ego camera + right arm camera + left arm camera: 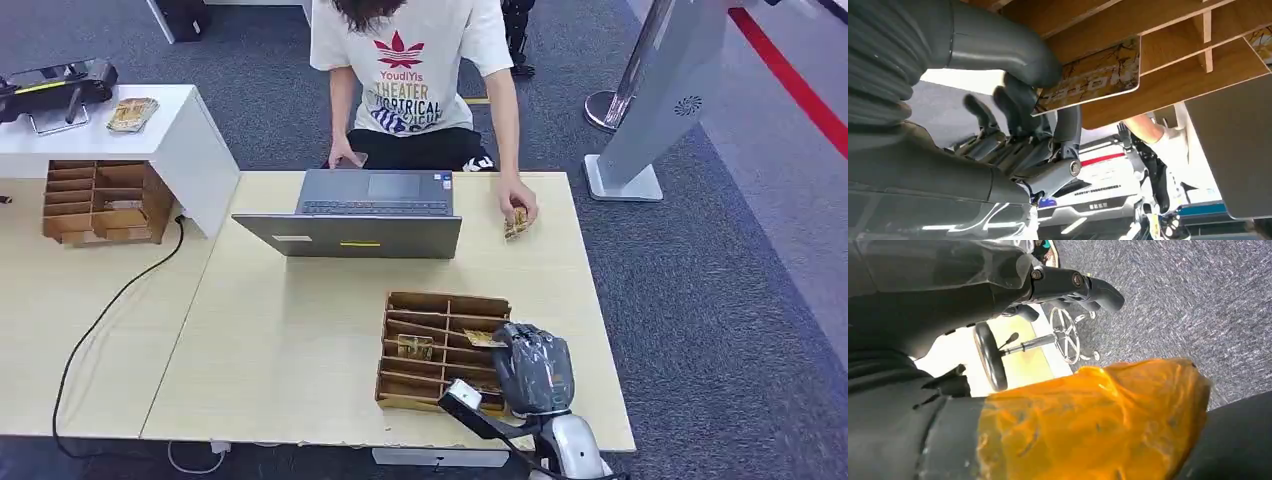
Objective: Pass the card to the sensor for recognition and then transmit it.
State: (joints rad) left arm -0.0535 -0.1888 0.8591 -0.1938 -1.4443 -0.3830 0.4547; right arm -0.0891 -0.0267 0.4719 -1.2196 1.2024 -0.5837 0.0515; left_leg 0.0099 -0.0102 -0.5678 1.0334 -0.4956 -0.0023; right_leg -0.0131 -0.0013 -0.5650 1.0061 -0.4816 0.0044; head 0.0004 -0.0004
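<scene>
At about five o'clock on the pale wooden table [300, 330], the right hand [533, 368] sits at the right end of a slotted wooden card rack [440, 352], its thumb and a dark finger pinching a brown-and-gold patterned card [484, 339]. The right wrist view shows that same card [1090, 76] caught at its near end between the thick grey thumb and the fingers [1018, 102], with the rest of it lying against a wooden divider of the rack [1168, 75]. A second card [415, 347] lies in a slot at nine o'clock from the held one. At twelve o'clock from the rack stands an open grey laptop [362, 212], and behind it a person in a white printed T-shirt [405, 62] rests a hand [519, 205] on another card at the table's far right. The left hand [1068, 285] hangs over grey carpet with its dark fingers open and holding nothing, beside an orange plastic-wrapped shape [1088, 420].
</scene>
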